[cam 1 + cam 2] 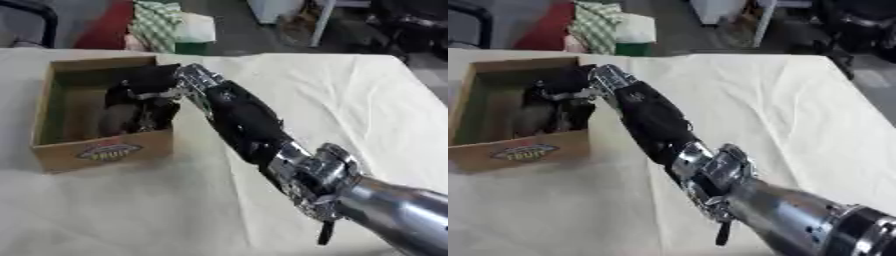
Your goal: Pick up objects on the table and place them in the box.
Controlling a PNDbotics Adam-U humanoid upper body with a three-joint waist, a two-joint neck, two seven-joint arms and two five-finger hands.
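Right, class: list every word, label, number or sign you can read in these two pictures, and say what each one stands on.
"FRUIT": yellow letters on the oval label on the near wall of the cardboard box; blurred, so this is the likely reading.
Smaller print around that word on the label: too blurred to read.
Right hand, reaching into the box: no markings legible.
White tablecloth: no text.

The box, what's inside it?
The right hand reaches down inside the box, fingers pointing down. Something grayish shows beside them. The hand covers the rest.

A cream cloth (350,100) covers the table, with green-checked fabric (157,22) beyond its far edge
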